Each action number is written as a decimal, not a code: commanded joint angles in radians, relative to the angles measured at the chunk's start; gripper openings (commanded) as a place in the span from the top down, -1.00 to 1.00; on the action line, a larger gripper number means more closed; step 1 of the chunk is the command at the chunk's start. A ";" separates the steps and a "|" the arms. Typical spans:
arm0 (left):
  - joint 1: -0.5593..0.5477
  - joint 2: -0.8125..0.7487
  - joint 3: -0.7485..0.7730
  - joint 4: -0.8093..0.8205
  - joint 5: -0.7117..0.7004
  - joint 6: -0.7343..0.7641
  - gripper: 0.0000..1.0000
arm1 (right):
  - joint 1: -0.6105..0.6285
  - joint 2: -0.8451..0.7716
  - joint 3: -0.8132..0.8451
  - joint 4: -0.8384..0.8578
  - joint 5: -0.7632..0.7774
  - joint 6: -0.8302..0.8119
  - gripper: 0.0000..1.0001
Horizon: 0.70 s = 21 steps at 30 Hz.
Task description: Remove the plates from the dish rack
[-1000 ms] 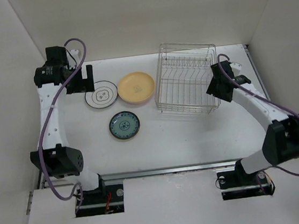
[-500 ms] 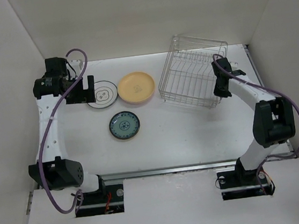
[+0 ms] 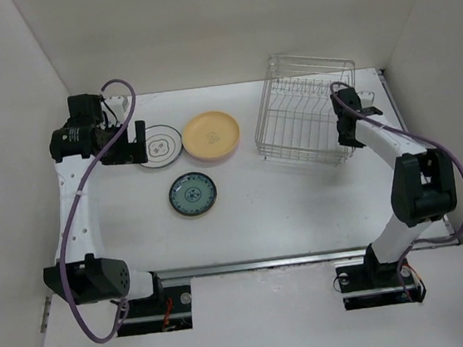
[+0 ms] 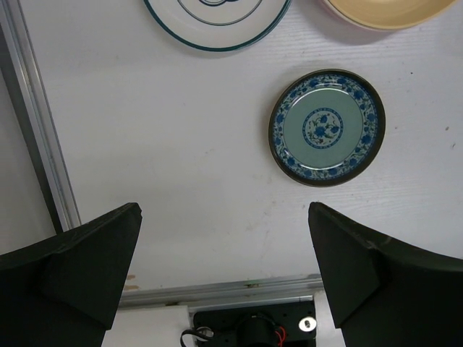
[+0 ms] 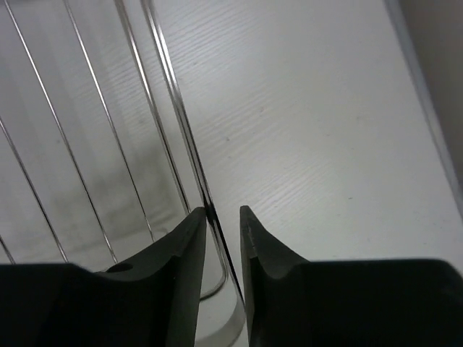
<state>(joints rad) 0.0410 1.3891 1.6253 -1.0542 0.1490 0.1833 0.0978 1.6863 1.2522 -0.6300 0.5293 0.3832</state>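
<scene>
— What is taking up the most room on the white table (image 3: 244, 214)?

— The dish rack (image 3: 304, 111). It is standing at the far right, and only its own wire dividers are showing inside it.

— Where are the plates lying?

— Out on the tabletop, left of the rack. The orange-yellow plate (image 3: 210, 135) is lying nearest it, and what looks like a pale pink rim (image 4: 334, 19) is peeking out from under it in the left wrist view. The white plate with black rings (image 3: 158, 145) is lying just beside that one. The small teal plate (image 3: 192, 194) is lying nearer the arms, apart from both.

— And the claws?

— The right gripper (image 5: 223, 217) is opening around a wire on the rack's right side, its fingers nearly meeting. The left gripper (image 3: 132, 143) is hovering at the ringed plate's left edge, its fingers (image 4: 87, 253) spread wide and holding nothing.
</scene>
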 commanded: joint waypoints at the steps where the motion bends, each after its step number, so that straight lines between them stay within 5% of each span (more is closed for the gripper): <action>1: 0.002 -0.061 -0.025 0.023 -0.005 0.015 -1.00 | -0.035 -0.132 0.000 0.061 0.212 0.002 0.38; 10: 0.002 -0.090 -0.048 0.023 -0.005 0.005 -1.00 | -0.035 -0.292 0.131 -0.040 0.215 -0.020 0.10; 14: 0.002 -0.090 -0.058 0.033 -0.014 0.005 -1.00 | 0.006 -0.358 0.147 -0.011 -0.049 -0.043 0.01; 17: 0.002 -0.099 -0.058 0.033 -0.003 -0.005 -1.00 | 0.115 -0.387 0.052 0.135 -0.326 -0.043 -0.30; 19: 0.011 -0.099 -0.067 0.033 0.007 -0.005 -1.00 | 0.225 -0.363 0.053 0.180 -0.374 -0.043 -0.47; 21: 0.011 -0.099 -0.067 0.033 0.017 -0.005 -1.00 | 0.298 -0.283 0.091 0.190 -0.326 -0.021 -0.90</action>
<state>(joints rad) 0.0425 1.3243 1.5757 -1.0355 0.1463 0.1825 0.3202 1.3365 1.3247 -0.5304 0.3054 0.3550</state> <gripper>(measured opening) 0.996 0.923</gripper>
